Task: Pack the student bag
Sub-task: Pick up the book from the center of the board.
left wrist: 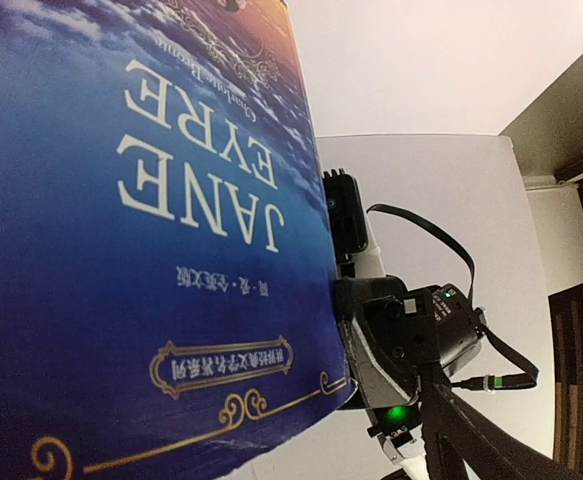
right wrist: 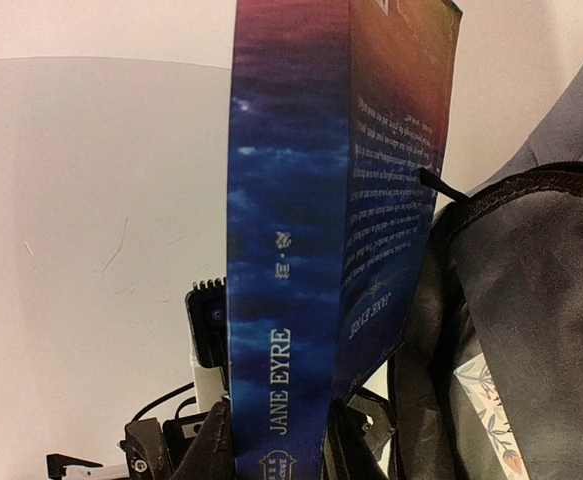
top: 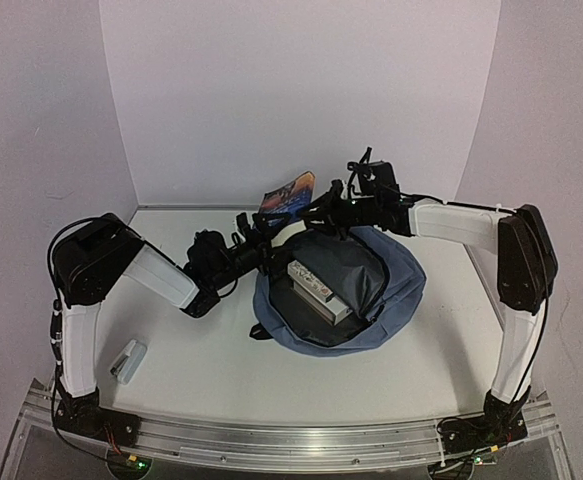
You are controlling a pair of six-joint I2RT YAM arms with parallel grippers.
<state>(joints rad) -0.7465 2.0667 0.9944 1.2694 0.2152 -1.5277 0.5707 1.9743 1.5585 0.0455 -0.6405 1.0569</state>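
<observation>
The student bag [top: 396,290] lies open in the middle of the table, slate-blue with a dark lining; its rim also shows in the right wrist view [right wrist: 531,280]. A pale patterned book [top: 319,290] lies inside it. My right gripper [top: 321,213] is shut on the spine of a dark blue "Jane Eyre" book [top: 289,192] and holds it upright behind the bag's far-left rim; the spine sits between the fingers in the right wrist view [right wrist: 281,445]. My left gripper [top: 266,250] is at the bag's left rim, just under the book. Its fingers are open.
A small white and grey object [top: 128,361] lies on the table at the near left, beside the left arm's base. The right gripper's body [left wrist: 401,340] with a green light shows in the left wrist view. White walls close in the back and sides.
</observation>
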